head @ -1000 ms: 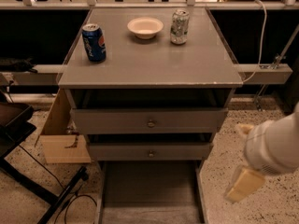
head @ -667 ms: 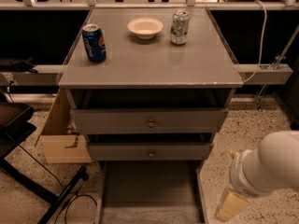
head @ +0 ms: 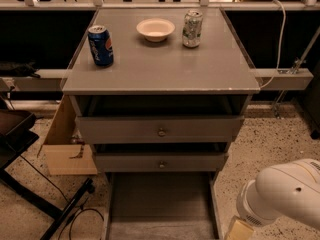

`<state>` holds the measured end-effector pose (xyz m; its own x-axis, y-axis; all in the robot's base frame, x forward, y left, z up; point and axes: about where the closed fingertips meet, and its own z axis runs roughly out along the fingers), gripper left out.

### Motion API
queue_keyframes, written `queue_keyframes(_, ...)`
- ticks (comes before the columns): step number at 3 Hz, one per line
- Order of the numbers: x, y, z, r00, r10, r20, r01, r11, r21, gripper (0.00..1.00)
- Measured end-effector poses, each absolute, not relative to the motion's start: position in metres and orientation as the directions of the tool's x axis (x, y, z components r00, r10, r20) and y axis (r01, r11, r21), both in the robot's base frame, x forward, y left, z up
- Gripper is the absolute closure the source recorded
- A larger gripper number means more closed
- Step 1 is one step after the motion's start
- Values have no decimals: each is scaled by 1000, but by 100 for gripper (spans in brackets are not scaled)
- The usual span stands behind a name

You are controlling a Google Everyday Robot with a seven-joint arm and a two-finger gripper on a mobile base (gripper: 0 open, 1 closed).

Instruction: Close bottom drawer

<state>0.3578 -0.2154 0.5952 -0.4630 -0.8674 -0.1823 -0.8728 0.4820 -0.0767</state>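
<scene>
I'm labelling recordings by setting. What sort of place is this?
Probably a lab or office test area: a grey drawer cabinet with its bottom drawer pulled out, a speckled floor, and a metal rail behind. The robot's hand is low at bottom right, beside that drawer.

The bottom drawer [head: 160, 199] stands pulled far out of the cabinet. It is a long, dark-grey box seen from above, with its mouth open to the camera. Its back end sits under the drawer front above it, and its near end runs to the lower edge of the view, so its own front and knob cannot be made out. Thin side walls frame a flat grey floor. It lies level and square to the cabinet. The gripper [head: 240, 230] sits low at the right, just beside the drawer's right wall and apart from it.
</scene>
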Motion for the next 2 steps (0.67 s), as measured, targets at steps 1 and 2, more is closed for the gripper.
queue_keyframes(1, 358, -215, 595, -463, -867, -182, -873, 482, -77, 0)
queue_keyframes(2, 364, -217, 565, -465, -863, -195, -874, 483, -52, 0)
